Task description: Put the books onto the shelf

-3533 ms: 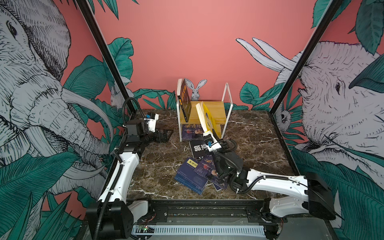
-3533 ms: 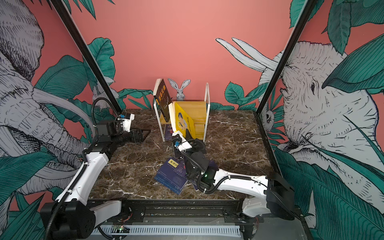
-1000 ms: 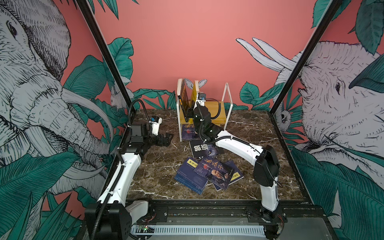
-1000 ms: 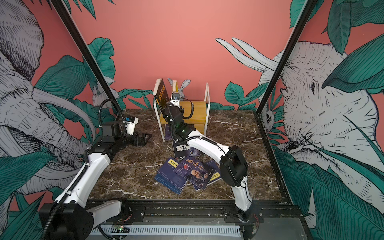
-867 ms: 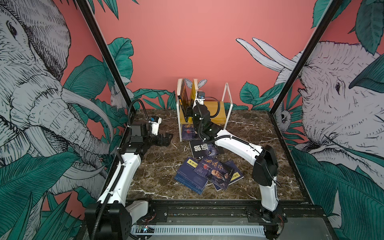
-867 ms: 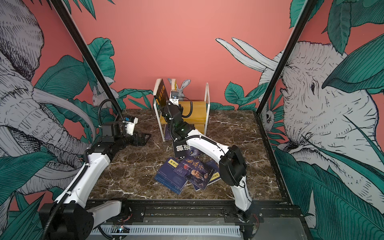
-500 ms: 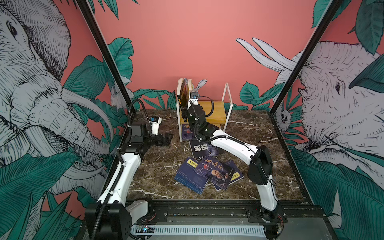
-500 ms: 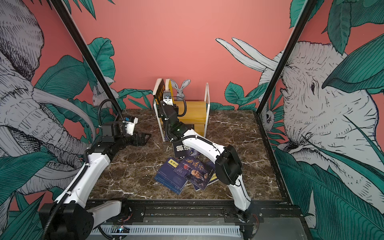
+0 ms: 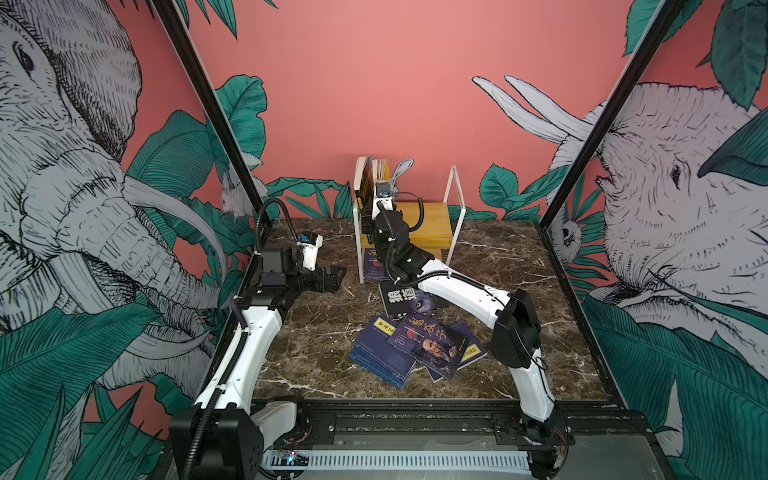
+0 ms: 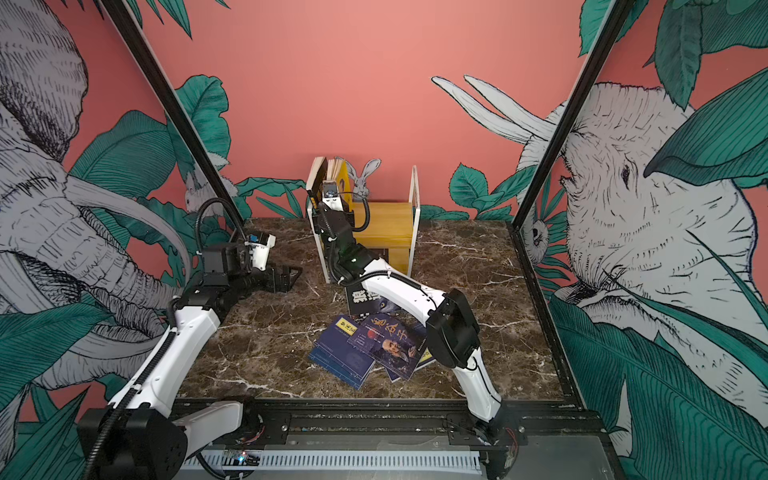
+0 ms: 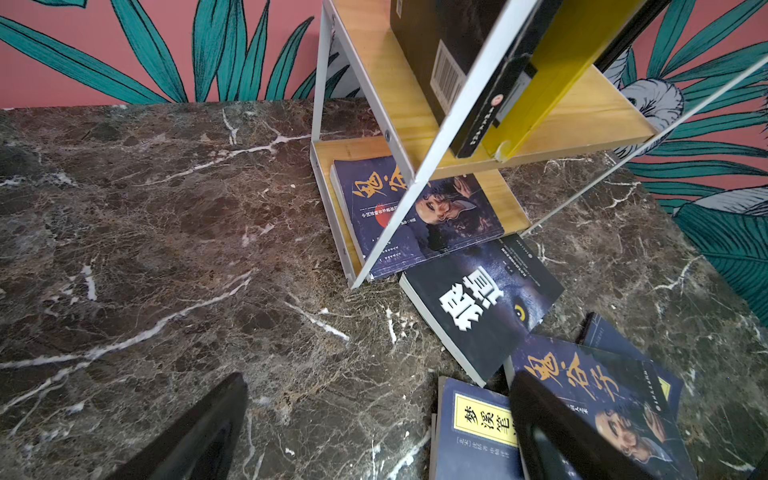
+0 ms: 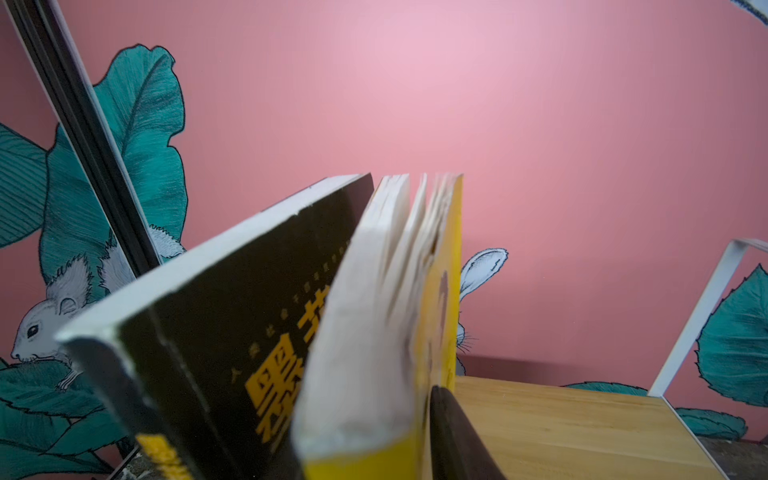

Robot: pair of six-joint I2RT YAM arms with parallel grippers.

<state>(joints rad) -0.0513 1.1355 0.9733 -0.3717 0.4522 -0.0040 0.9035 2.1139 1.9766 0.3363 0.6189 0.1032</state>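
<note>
Near: navy books [image 9: 384, 353] overlap on the desk [image 9: 316, 332], a black book [image 9: 409, 299] just beyond them, open marble to their left. The left gripper [image 9: 330, 277] hangs over that marble, jaws wide apart. Far: on the shelf [image 10: 390, 224], the yellow book [image 12: 440, 291] stands beside a black-covered book [image 12: 249, 299] at the upper board's left end, with bare board to its right. Only the right wrist view shows one finger [image 12: 453, 436] of the right gripper [image 10: 332, 190] against the yellow cover; whether it is clamped cannot be told. The left wrist view shows a lower-board book [image 11: 415, 216].

Two books [image 9: 365, 187] on the shelf's [image 9: 436, 226] upper board, one below, others on the table [image 9: 324, 332] in front
</note>
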